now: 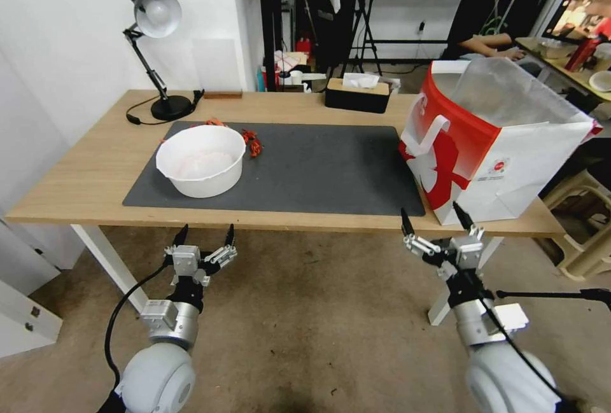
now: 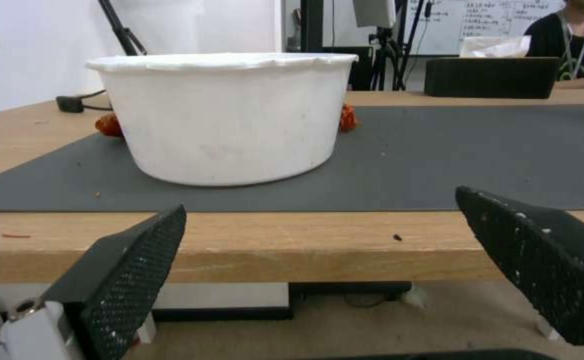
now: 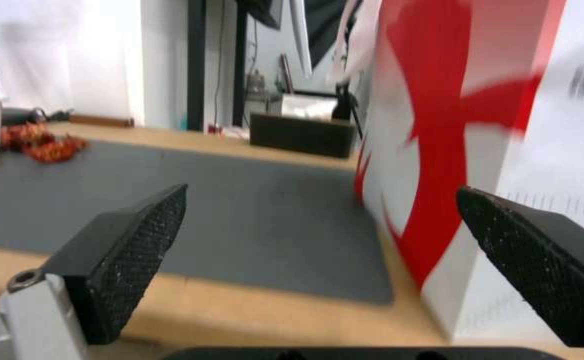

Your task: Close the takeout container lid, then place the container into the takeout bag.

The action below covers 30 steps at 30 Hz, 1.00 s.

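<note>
Large red-and-white paper takeout bag, silvery lining, mouth open upward, standing at the wooden desk corner. No clamshell container visible on that desk. Right gripper hanging just below the bag, fingers apart; left gripper farther off, beneath the white round bowl, fingers apart.

We've got a white bowl on the dark mat, orange bits just behind it, desk lamp back left, black tissue box further back.
</note>
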Tool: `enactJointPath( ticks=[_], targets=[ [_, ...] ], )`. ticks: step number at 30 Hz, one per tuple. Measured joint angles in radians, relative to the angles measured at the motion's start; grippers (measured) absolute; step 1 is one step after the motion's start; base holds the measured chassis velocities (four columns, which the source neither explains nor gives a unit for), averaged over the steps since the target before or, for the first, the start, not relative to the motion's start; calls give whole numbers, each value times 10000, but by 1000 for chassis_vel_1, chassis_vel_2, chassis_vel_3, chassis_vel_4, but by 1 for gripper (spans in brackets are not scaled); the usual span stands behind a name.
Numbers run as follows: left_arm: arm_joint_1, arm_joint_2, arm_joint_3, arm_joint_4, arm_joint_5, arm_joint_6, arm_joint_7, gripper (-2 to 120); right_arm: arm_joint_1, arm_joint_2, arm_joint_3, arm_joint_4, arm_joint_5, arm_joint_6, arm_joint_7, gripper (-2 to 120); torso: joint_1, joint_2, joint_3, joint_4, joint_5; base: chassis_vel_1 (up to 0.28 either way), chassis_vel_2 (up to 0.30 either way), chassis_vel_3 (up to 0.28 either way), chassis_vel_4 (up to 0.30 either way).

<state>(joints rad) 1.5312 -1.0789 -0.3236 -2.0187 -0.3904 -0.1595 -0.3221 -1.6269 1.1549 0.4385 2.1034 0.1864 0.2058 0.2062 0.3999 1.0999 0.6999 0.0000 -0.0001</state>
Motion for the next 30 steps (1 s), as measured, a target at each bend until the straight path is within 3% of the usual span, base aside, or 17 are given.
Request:
enactJointPath(
  ticks=[8,30],
  targets=[
    [88,-34,3,3,31,-23,-1,100,35,402,-585,-567,-385,256,440,100,1,1,0,0,0,0,0,0,0],
    [158,-38,-15,47,88,-168,4,100,98,468,-618,-604,-350,228,464,100,1,0,1,0,1,0,0,0,0]
  ],
)
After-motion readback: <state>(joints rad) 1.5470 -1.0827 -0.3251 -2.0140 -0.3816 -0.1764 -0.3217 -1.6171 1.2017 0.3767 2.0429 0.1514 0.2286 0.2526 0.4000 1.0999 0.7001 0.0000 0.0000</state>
